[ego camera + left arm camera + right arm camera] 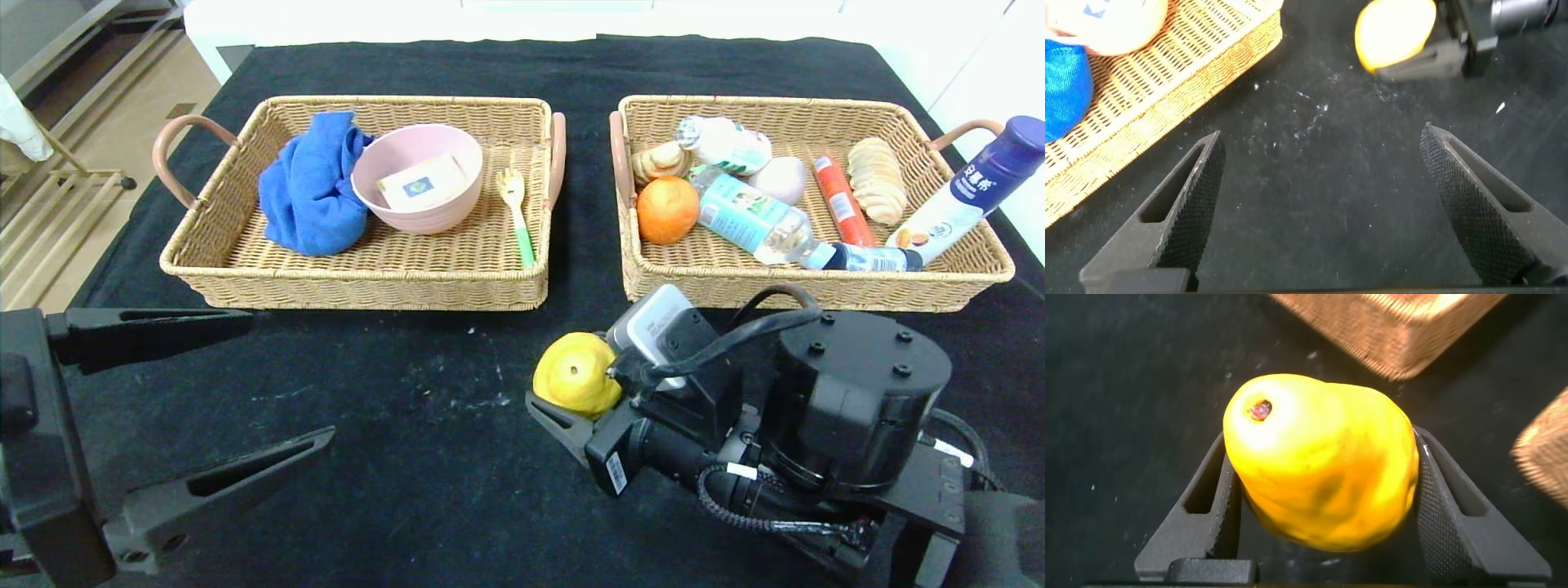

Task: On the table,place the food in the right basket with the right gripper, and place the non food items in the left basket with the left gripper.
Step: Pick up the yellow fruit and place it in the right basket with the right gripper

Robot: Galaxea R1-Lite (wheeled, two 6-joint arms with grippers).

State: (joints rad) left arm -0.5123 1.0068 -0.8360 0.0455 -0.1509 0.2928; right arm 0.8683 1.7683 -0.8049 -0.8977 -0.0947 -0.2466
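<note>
The yellow pear (576,375) sat squeezed between the two fingers of the right gripper (1319,510), low over the table (392,425).

The pear was in front of the right basket (816,282), near its front corner, and the fingers pressed on both of its sides — a firm hold, it seemed. To do this step well, the arm should lift the pear high enough to clear the basket's woven front wall, then carry it over a free spot, maybe near the orange (667,209), and let go low so it does not roll or bump the bottles. The left gripper (1323,204) hung over bare cloth near the left basket (359,282), its fingers spread wide with nothing in them.
</note>
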